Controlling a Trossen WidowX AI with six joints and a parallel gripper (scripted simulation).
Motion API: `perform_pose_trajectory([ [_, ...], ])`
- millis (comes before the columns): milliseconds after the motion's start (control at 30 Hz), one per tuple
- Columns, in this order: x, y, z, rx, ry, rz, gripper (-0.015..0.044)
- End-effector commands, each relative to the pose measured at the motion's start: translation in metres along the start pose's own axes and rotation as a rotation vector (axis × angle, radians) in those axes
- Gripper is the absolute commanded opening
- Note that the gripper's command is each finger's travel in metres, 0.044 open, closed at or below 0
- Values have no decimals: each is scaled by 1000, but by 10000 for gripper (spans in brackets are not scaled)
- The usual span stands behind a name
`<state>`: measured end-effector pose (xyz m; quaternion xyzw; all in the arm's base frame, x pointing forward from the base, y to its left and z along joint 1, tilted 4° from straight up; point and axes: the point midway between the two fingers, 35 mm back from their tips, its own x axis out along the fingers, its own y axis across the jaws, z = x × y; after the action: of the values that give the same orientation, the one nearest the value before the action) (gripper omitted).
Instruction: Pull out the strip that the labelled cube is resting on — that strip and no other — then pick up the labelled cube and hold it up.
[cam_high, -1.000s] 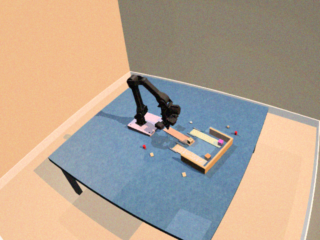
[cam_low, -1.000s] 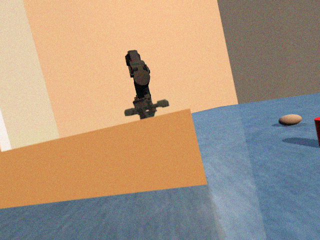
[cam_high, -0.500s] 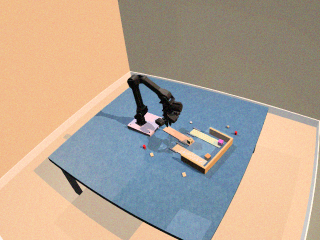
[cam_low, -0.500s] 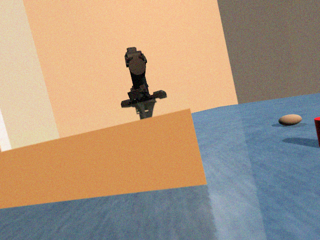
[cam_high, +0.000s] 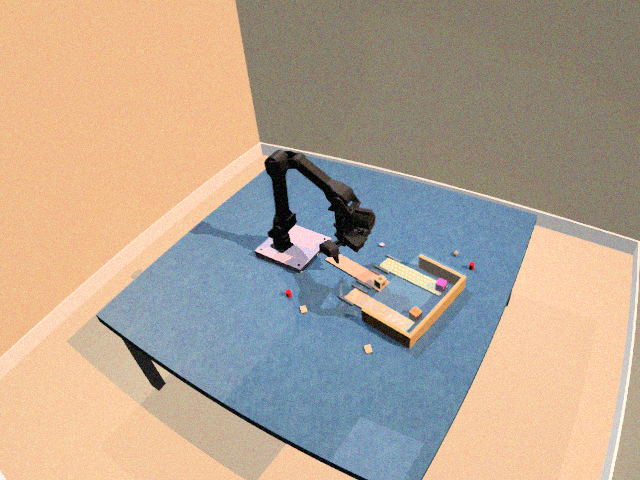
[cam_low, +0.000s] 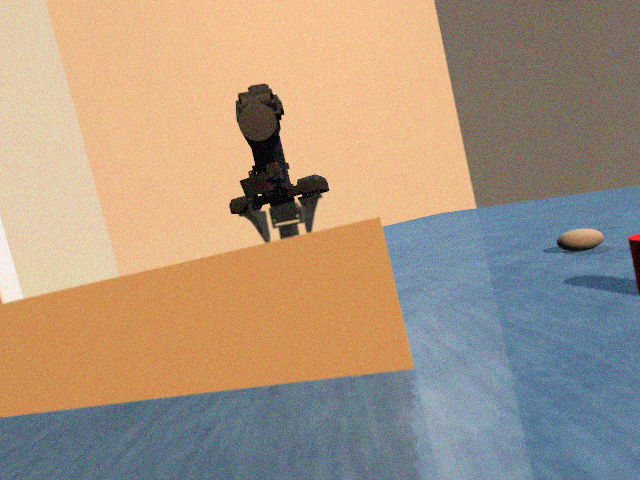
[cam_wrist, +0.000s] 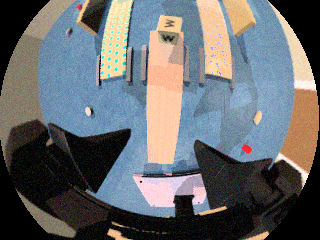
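The labelled cube (cam_high: 379, 282) (cam_wrist: 170, 23), pale with a dark W, sits at the far end of the plain salmon strip (cam_high: 352, 268) (cam_wrist: 164, 115). That strip lies between two grey rails and extends out of them toward the arm's base. A teal-dotted strip (cam_high: 407, 272) (cam_wrist: 116, 40) has a magenta cube (cam_high: 440, 284) at its far end. A purple-speckled strip (cam_high: 379, 306) (cam_wrist: 215, 40) has an orange cube (cam_high: 415, 312) near its far end. My gripper (cam_high: 347, 253) (cam_low: 288, 236) (cam_wrist: 163, 138) is open and empty, above the plain strip's near part, back from the labelled cube.
Low wooden walls (cam_high: 438, 311) (cam_low: 206, 320) (cam_wrist: 239, 17) enclose the far side and flanks. Grey rails (cam_wrist: 144, 62) (cam_wrist: 187, 65) stand beside the plain strip. Red cylinders (cam_high: 288, 293) (cam_high: 471, 266), an egg-shaped piece (cam_high: 455, 253) (cam_low: 580, 239) and small pale pieces (cam_high: 367, 348) (cam_high: 303, 309) lie around.
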<state>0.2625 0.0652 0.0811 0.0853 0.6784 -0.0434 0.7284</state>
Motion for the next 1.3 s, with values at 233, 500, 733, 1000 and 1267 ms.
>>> perform_pose_trajectory([
  [233, -5, 4, 37, 0, -6, 4, 440],
  [500, -8, 7, 62, 0, -8, 4, 440],
  [733, -11, 9, 84, 0, -11, 5, 440],
  [1000, -15, 11, 109, 0, -13, 5, 440],
  [1267, -20, 14, 134, 0, -15, 5, 440],
])
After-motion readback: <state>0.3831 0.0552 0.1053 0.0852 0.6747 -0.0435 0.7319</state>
